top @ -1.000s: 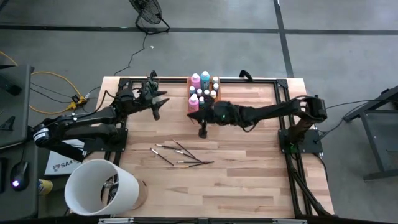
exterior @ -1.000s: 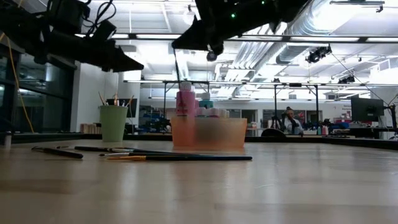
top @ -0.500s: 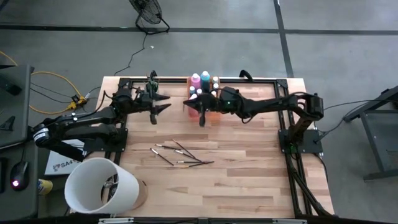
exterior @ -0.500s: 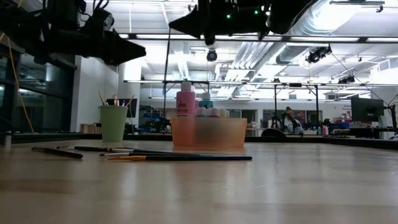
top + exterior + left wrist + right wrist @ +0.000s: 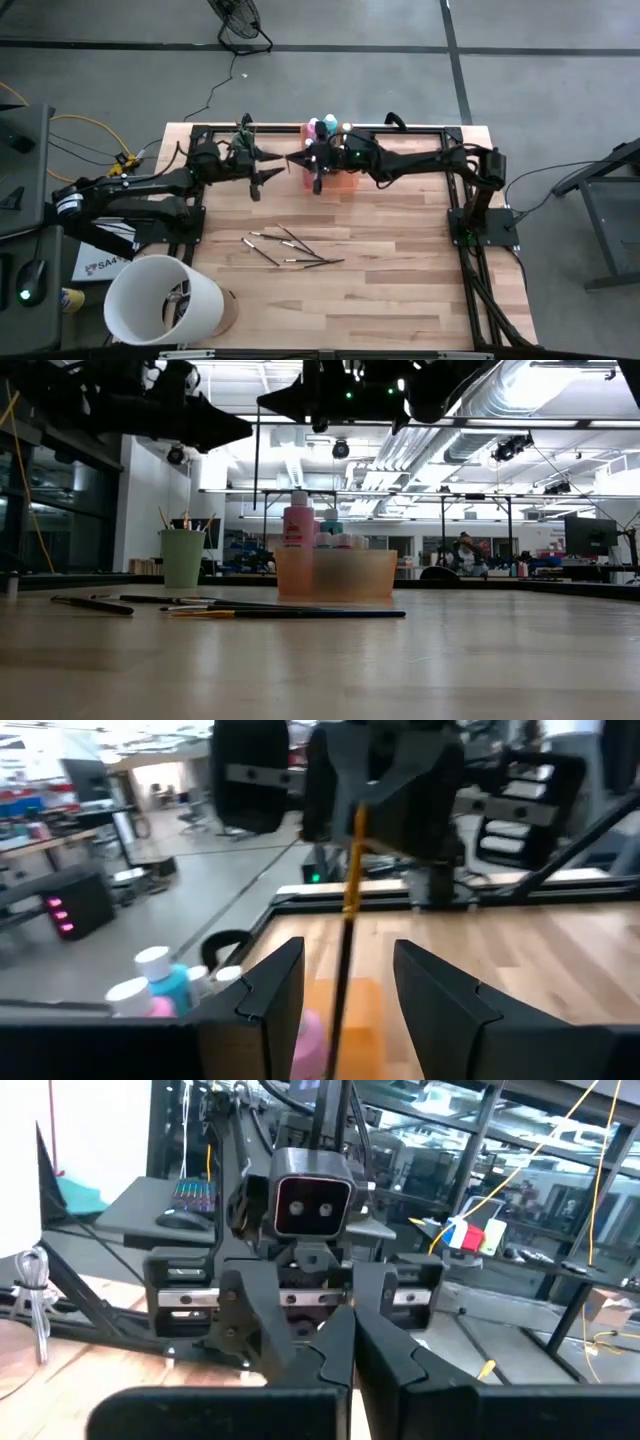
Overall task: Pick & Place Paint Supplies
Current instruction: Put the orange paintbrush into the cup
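A thin dark brush (image 5: 350,870) with a yellow-orange upper part hangs upright above the table, and my right gripper (image 5: 293,160) is shut on it over the left end of the orange tray (image 5: 342,180). In the low view the brush (image 5: 257,470) is a thin vertical line. My left gripper (image 5: 345,955) faces it level and open, one finger showing on each side of the brush; I see no touch. Pink and teal bottles (image 5: 298,525) stand in the tray. Several brushes (image 5: 290,250) lie on the wood. My right gripper pinches the brush at its upper end (image 5: 359,812) between its two fingers. The fingers lie level, coming from the table's right side, across the brush. The brush hangs straight down below them, clear of the table and the tray.
A mint-green cup (image 5: 182,557) with brushes in it stands at the far left, beneath my left arm. A large white cylinder (image 5: 160,300) sits at the near left corner. A black frame (image 5: 420,128) runs along the table's far and right edges.
My right gripper has gone up and toward the table's far left, toward my left gripper, turning as it went; the brush has stayed hanging upright below it. My left gripper has risen a little and moved toward the right, nearer the brush.
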